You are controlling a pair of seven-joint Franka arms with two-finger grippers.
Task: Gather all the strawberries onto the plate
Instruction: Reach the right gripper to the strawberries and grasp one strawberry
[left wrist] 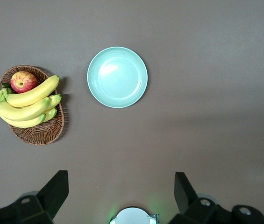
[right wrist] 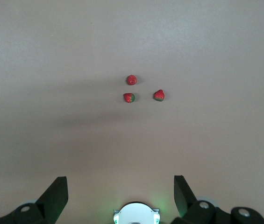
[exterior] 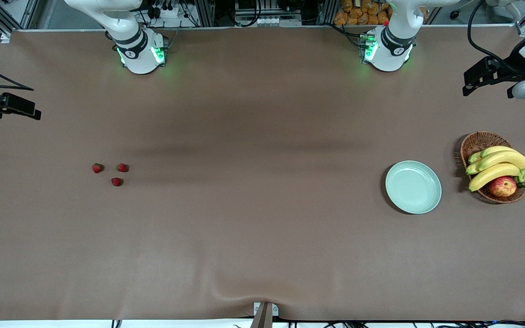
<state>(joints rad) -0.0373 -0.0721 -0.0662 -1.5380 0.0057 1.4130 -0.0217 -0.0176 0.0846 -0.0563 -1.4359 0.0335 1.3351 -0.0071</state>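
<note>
Starting state of the collection task, both arms raised and waiting. The three strawberries lie in a loose cluster on the table toward the right arm's end, close to one another but not touching. None is in the plate, which sits bare toward the left arm's end, just beside a basket holding bananas and an apple. All three transfers therefore remain to be done.

The right gripper hangs high over its end of the table. Its fingers are spread as wide as they go and hold nothing; the strawberries lie well ahead of the fingertips, centred between them. The left gripper is likewise spread wide and unloaded, its fingers well above the table, with the plate ahead of the fingertips and slightly toward one finger's side.

The table is covered by a matte brown cloth, slightly rumpled at the edge nearest the front camera. Cables and aluminium framing stand by the arm bases.
</note>
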